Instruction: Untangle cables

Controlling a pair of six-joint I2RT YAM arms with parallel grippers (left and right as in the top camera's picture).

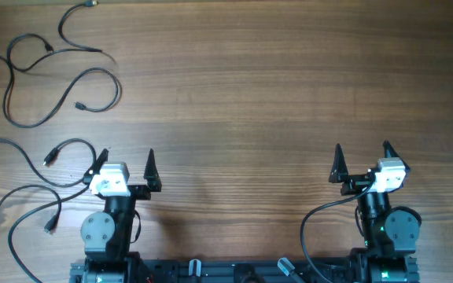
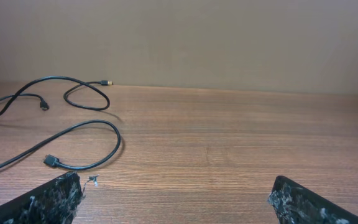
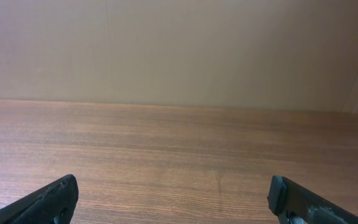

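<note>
Several thin black cables lie at the table's left. One cable [image 1: 53, 98] curls at the far left; another [image 1: 77, 35] runs to the back edge with a metallic tip. Two more cables [image 1: 34, 169] [image 1: 22, 206] curve by the front left, beside my left arm. In the left wrist view a cable loop [image 2: 98, 140] with a plug lies ahead on the left, and another cable [image 2: 48, 87] lies farther back. My left gripper [image 1: 127, 161] [image 2: 176, 199] is open and empty. My right gripper [image 1: 362, 156] [image 3: 173, 199] is open and empty, over bare wood, far from the cables.
The wooden table [image 1: 274, 94] stretches to the right. A thicker black arm wire [image 1: 317, 216] loops by the right arm's base. A plain wall [image 3: 179, 50] stands behind the table.
</note>
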